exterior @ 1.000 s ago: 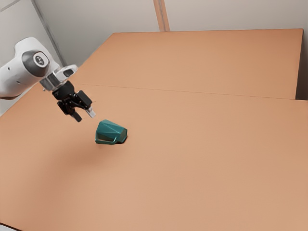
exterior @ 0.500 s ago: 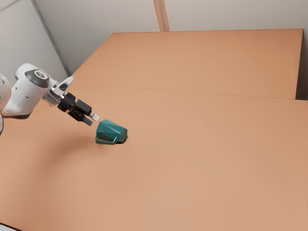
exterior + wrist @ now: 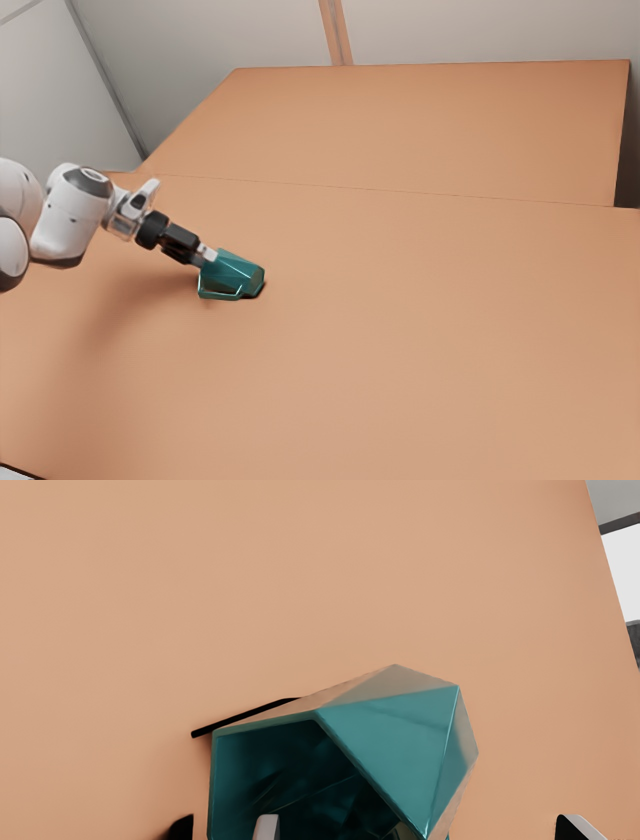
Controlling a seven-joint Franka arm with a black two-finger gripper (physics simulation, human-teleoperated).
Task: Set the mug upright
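In the exterior view my gripper (image 3: 208,257) is at the upper left side of the teal faceted mug (image 3: 234,274), its tips overlapping the mug's outline. The mug lies on its side on the table. The wrist view has the mug (image 3: 395,740) with its dark open mouth toward my hand. My gripper (image 3: 421,827) is open there, its fingertips wide apart: one is in front of the mouth, the other stands outside the mug's wall. Whether either finger touches the mug I cannot tell.
An orange-tan table (image 3: 400,330) extends around the mug. One table edge runs along the side of the wrist view, with grey and white surfaces beyond it. A pale wall (image 3: 480,30) stands behind the table in the exterior view.
My hand has moved down and toward the exterior view's right, tilting flatter and reaching the mug. The mug has stayed where it was.
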